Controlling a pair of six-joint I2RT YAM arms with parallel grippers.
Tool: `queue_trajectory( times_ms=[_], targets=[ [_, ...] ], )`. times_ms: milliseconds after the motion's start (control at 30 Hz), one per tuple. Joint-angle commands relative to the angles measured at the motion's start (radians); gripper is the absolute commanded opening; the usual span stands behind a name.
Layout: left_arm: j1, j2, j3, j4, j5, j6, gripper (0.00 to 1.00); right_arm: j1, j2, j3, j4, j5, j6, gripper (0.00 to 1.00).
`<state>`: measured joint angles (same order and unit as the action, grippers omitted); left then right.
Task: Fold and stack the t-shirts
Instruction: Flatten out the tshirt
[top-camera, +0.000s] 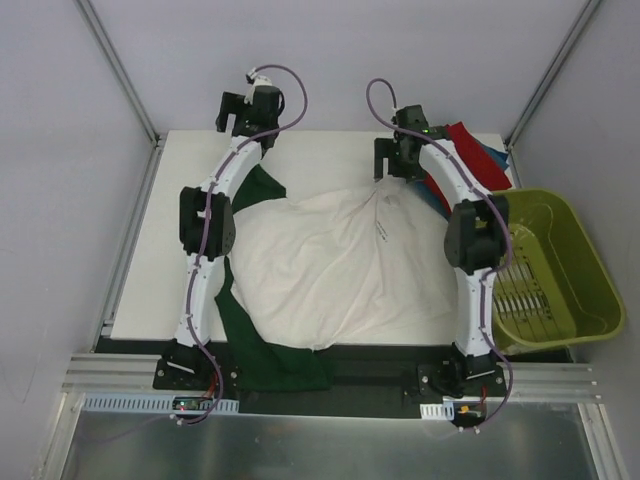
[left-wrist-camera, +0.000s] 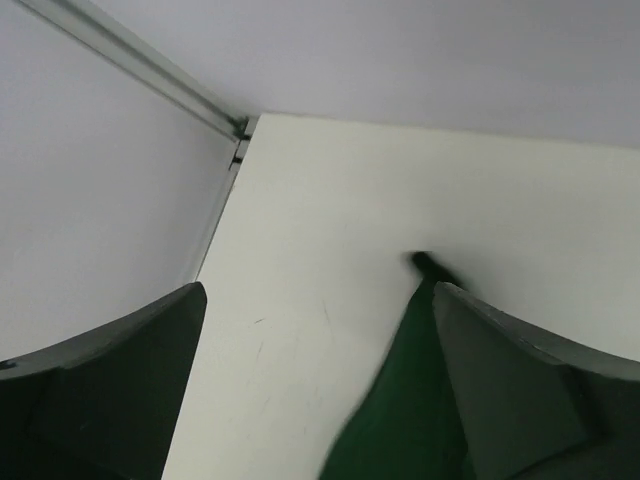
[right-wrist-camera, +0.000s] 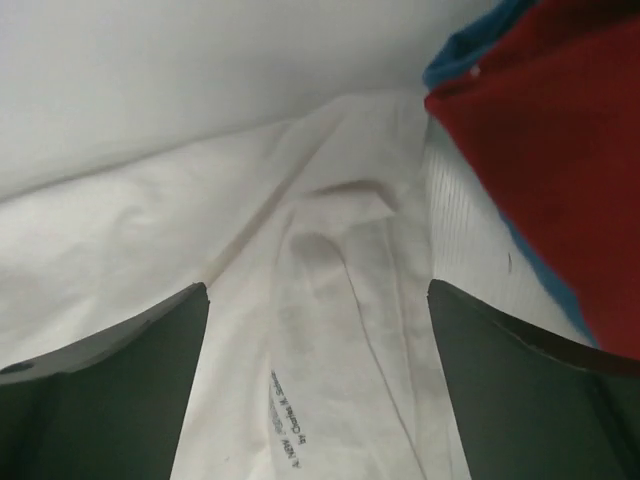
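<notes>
The cream-white t-shirt (top-camera: 330, 265) lies spread and rumpled across the table, one dark green sleeve (top-camera: 262, 190) at the back left, the other (top-camera: 275, 355) hanging over the near edge. My left gripper (top-camera: 235, 112) is open above the table's back left, beside the sleeve tip (left-wrist-camera: 400, 410). My right gripper (top-camera: 392, 165) is open over the shirt's far edge (right-wrist-camera: 340, 300), where small black lettering shows. The folded red t-shirt (top-camera: 470, 145) lies on the teal-blue one (top-camera: 497, 160) at the back right; both show in the right wrist view, red (right-wrist-camera: 560, 150) over blue (right-wrist-camera: 470, 50).
An olive-green plastic basket (top-camera: 575, 260) stands at the right edge of the table, beside my right arm. White enclosure walls with metal frame rails (left-wrist-camera: 140, 65) close in the back and sides. Bare table (left-wrist-camera: 330, 200) lies at the back left corner.
</notes>
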<state>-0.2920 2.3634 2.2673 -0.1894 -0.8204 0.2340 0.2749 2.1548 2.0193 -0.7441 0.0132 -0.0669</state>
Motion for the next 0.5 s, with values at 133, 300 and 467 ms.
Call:
queue_trajectory(
  times_ms=[133,300,467],
  targets=[
    [-0.016,-0.146,-0.176,-0.004,-0.024,-0.073,0.99,0.014,-0.154,-0.118,0.054,-0.047,0.016,0.97],
    [-0.015,-0.524,-0.565,-0.096,0.324,-0.420,0.99,0.064,-0.381,-0.384,0.110,-0.048,0.024,0.97],
    [-0.015,-0.832,-0.875,-0.137,0.512,-0.642,0.99,0.168,-0.573,-0.657,0.150,-0.032,0.053,0.97]
  ],
)
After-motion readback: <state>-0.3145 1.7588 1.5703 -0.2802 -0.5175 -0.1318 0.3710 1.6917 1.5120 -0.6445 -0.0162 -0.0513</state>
